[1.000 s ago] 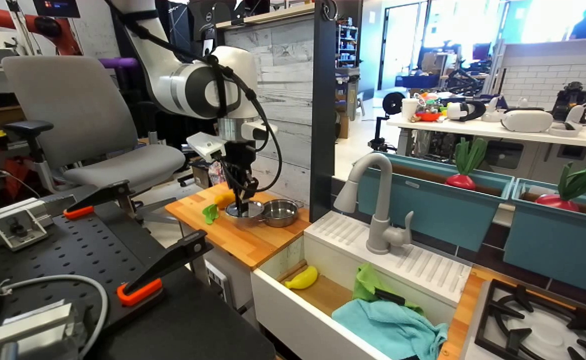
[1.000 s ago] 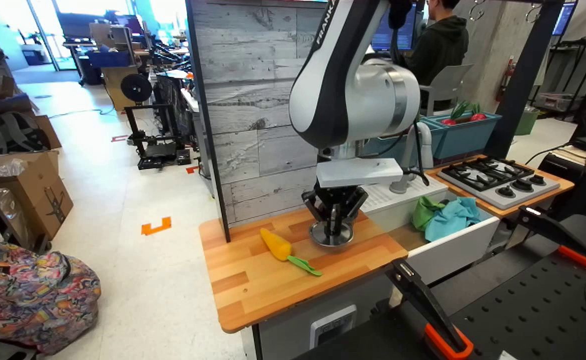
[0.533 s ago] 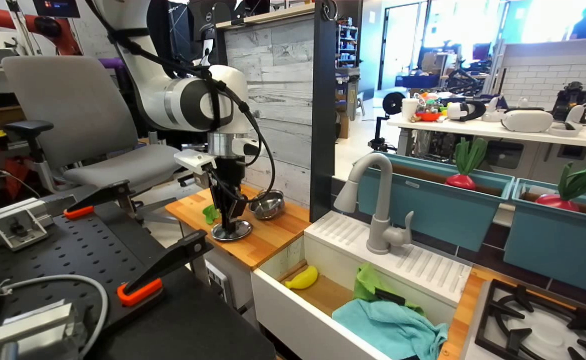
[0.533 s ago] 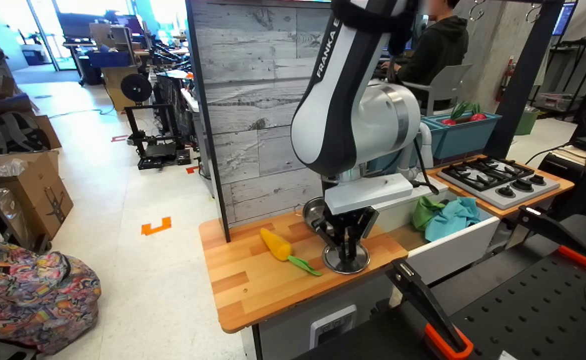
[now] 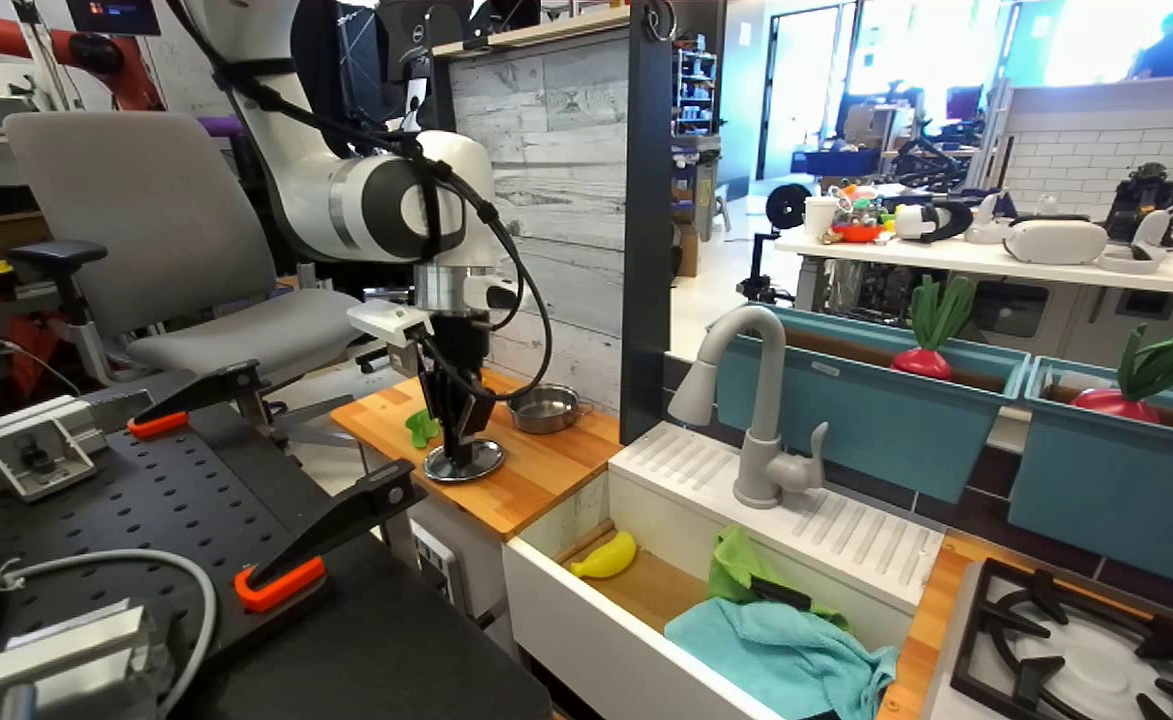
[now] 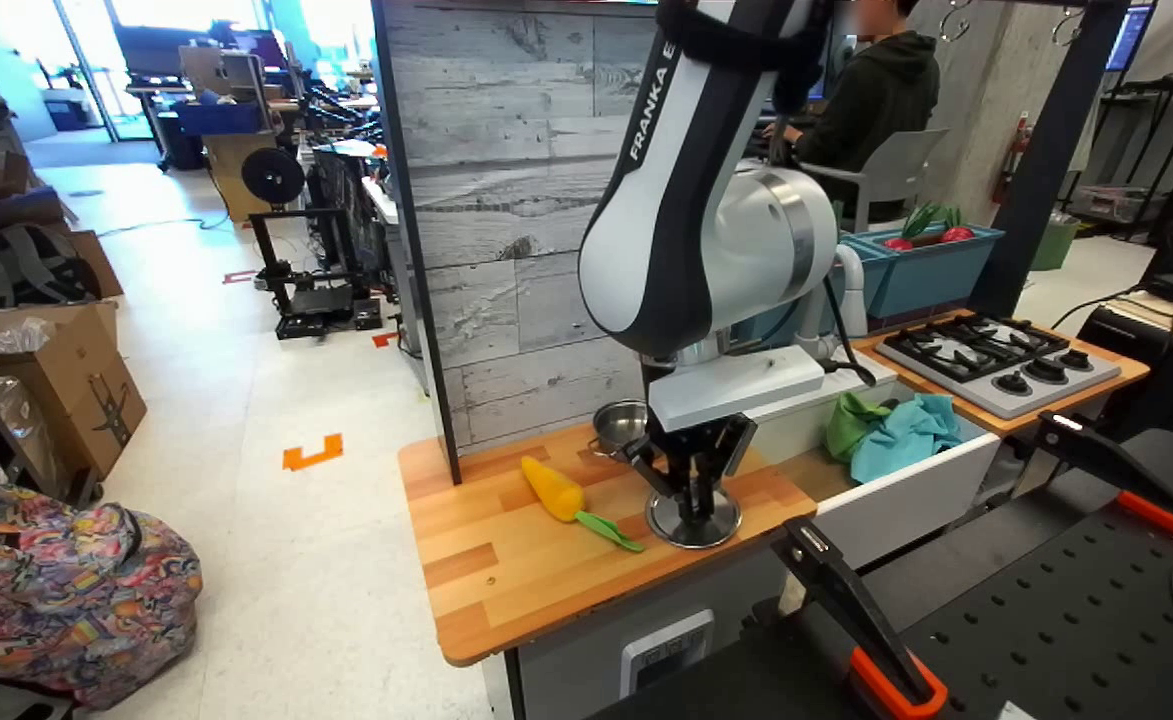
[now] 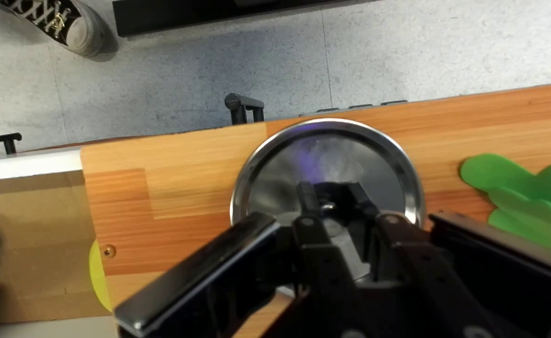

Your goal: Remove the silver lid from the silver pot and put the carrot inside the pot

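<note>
Though clear of the silver pot (image 5: pixel 543 422), silver lid (image 7: pixel 328 157) directly under the gripper (image 7: pixel 332 191), knob (image 7: pixel 329 205) in its grasp.

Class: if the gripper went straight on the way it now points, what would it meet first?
Pointing down, the gripper would likely meet the silver lid on the wooden counter; whether it now touches the lid is unclear.

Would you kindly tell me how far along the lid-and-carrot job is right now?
Done: the silver lid is off the silver pot, which stands open on the wooden counter. In hand: the lid looks set down there, with the gripper at its knob; I cannot tell whether it grips. Left: probably backing away from the lid, then putting the carrot, which lies on the counter, into the pot.
</note>
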{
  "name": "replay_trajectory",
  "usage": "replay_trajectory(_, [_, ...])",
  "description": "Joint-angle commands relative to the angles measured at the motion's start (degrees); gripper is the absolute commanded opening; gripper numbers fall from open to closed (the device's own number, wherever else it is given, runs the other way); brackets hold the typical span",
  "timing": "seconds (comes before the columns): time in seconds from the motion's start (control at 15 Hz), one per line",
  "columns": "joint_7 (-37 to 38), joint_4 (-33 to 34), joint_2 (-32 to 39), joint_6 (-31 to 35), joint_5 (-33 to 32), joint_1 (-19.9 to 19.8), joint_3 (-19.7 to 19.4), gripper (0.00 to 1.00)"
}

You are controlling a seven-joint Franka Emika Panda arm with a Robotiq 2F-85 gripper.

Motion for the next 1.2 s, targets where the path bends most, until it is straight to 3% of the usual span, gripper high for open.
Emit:
replay_trajectory(0.0, [1.36, 1.58, 0.58, -1.15, -1.26, 0.26, -0.62, 0.05])
replay_trajectory(0.07, [1.65, 1.88, 0.62, -1.51, -1.08, 0.21, -0.67, 0.45])
replay_trajectory(0.13, [1.93, 2.02, 0.58, -1.61, -1.08, 0.29, -0.78, 0.46])
replay_trajectory(0.6, [2.32, 2.1, -1.73, -0.74, -0.35, -0.03, 0.23, 0.96])
replay_trajectory(0.67, [2.16, 1.99, -2.39, -0.4, -0.25, -0.05, 0.62, 1.0])
replay_trajectory(1.13, [0.5, 3.33, -4.63, 0.14, 1.16, -0.87, 5.71, 1.0])
